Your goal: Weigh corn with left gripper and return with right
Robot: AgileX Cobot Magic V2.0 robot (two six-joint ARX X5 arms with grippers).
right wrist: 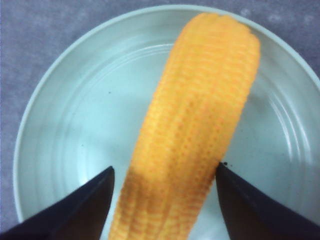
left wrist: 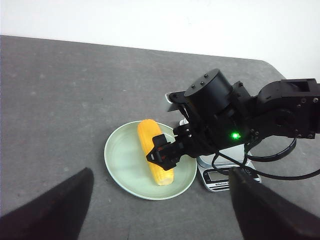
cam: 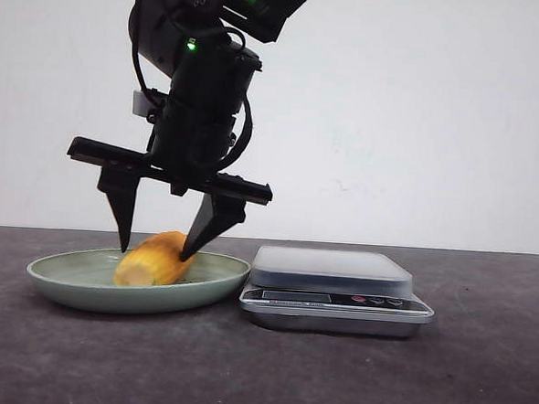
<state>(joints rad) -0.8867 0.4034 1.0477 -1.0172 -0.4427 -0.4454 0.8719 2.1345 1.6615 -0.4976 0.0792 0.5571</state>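
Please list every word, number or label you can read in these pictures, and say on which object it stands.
No text can be read.
Scale: its display is dark, no digits; marks by the buttons are too small to read.
Corn, plate: no markings.

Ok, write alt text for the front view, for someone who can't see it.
A black robot gripper reaches down with open fingers on either side of a yellow-orange corn lying in a pale green plate on a dark table. Beside the plate stands a silver kitchen scale with nothing on it.
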